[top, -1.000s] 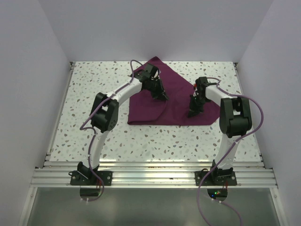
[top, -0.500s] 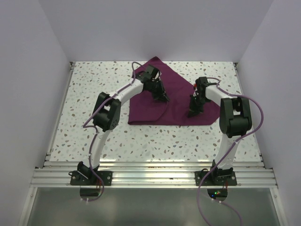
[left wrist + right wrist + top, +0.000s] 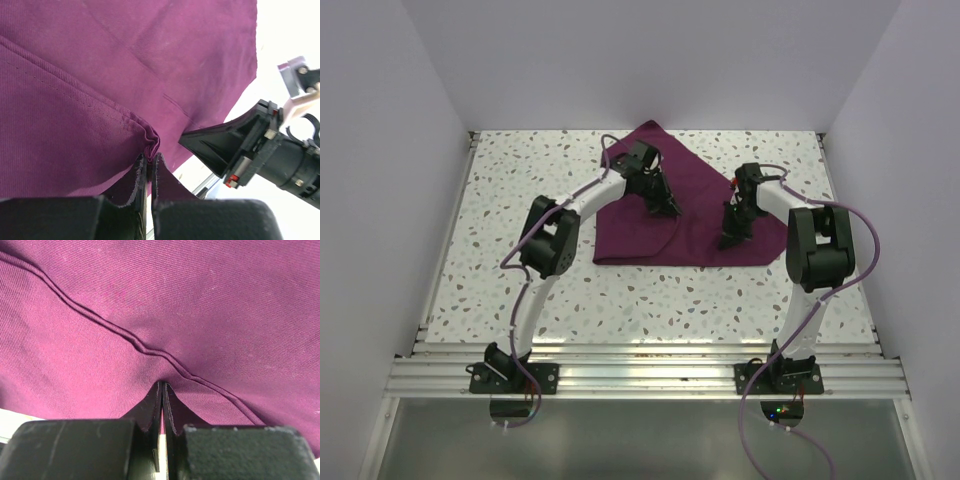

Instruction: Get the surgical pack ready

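Observation:
The surgical pack is a deep purple cloth lying partly folded on the far middle of the table. It fills the left wrist view and the right wrist view. My left gripper is over the cloth's middle, shut on a small bunched fold of it. My right gripper is at the cloth's near edge, its jaws shut with the tips pressed into the fabric just below a stitched hem. The right gripper also shows in the left wrist view.
The speckled white table is walled on three sides. An aluminium rail with both arm bases runs along the near edge. A cable loops above the left wrist.
The left arm's elbow has shifted slightly to the right. Both grippers stay shut on the cloth at nearly the same spots, and the cloth's outline looks the same.

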You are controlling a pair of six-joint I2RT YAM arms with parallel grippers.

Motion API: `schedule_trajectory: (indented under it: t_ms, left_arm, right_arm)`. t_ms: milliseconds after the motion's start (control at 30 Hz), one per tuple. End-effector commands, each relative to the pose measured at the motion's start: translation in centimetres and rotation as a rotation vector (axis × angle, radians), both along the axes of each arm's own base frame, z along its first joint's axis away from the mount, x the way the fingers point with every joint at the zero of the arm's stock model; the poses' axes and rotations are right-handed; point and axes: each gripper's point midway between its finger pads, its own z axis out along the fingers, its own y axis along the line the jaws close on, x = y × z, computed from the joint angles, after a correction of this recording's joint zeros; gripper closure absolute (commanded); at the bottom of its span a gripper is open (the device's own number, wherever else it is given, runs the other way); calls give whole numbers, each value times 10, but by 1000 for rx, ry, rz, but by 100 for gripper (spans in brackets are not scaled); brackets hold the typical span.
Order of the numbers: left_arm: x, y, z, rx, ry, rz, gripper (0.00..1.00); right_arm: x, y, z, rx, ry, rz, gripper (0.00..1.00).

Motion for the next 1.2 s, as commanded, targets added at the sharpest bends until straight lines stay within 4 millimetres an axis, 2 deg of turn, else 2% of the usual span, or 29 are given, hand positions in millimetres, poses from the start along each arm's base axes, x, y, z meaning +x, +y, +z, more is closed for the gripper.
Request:
schedule_trajectory:
  t_ms: [0,133,233,267,300,367,467,500,600,633,667,700,733,767,800,833,867,900,933,967,1000,1033,1067,1133,1167]
  left_arm:
    - [1,-11,2,-42,-7,-14,100]
    - [1,-11,0,-45,-7,-19,99]
    - [2,-12,1,-47,-17,-26,92]
    - [3,-11,2,-47,-21,-25,81]
    - [4,-10,4,-51,-30,-30,75]
    - [6,-12,12,-59,-52,-41,60]
    - [11,-11,28,-70,-95,-62,47]
    - [14,-11,39,-72,-131,-78,46]
    - [23,6,67,-26,-227,-83,44]
    - [22,16,71,3,-228,-79,45]
    - [29,32,88,34,-273,-46,45]
    - [25,45,84,78,-277,-54,46]
    - [26,62,103,91,-314,-32,49]
    - [26,75,105,124,-328,-13,53]
    - [14,91,83,172,-291,-23,57]
    - [11,105,101,168,-333,-1,70]
    - [4,114,97,178,-329,5,75]
    - [-14,126,69,211,-273,-16,80]
    - [-18,135,75,203,-295,-10,88]
    - [-26,142,67,221,-280,-13,92]
    - [-40,151,49,250,-241,-27,95]
    - [-42,156,53,247,-259,-27,99]
    - [-50,162,43,263,-240,-33,99]
    - [-51,174,43,283,-247,-29,100]
    - [-52,177,42,286,-248,-38,100]
  right_arm:
    - [-3,5,-22,-19,31,28,97]
    - [-3,5,-23,-18,34,29,98]
    - [-2,6,-22,-19,28,35,97]
    - [-2,6,-21,-19,28,35,97]
    - [-1,6,-20,-19,26,37,97]
    - [-1,6,-20,-19,25,37,98]
    - [-1,6,-18,-19,26,38,97]
    - [0,5,-17,-21,24,38,98]
    - [5,5,-5,-27,-2,42,97]
    - [7,4,1,-30,-16,44,97]
    - [8,3,6,-37,-22,46,96]
    - [14,1,15,-47,-49,46,95]
    - [18,1,24,-48,-73,43,94]
    - [24,3,33,-44,-96,45,92]
    - [27,7,41,-25,-114,50,91]
    - [31,11,48,-14,-134,54,89]
    - [40,21,63,2,-179,72,85]
    - [44,30,71,23,-202,89,83]
    - [45,44,80,81,-219,113,81]
    - [53,64,95,138,-275,148,78]
    - [55,76,101,185,-297,169,76]
    - [53,95,110,267,-305,197,74]
    - [56,112,118,316,-345,233,69]
    - [54,129,115,387,-314,264,66]
    - [53,132,115,386,-292,266,64]
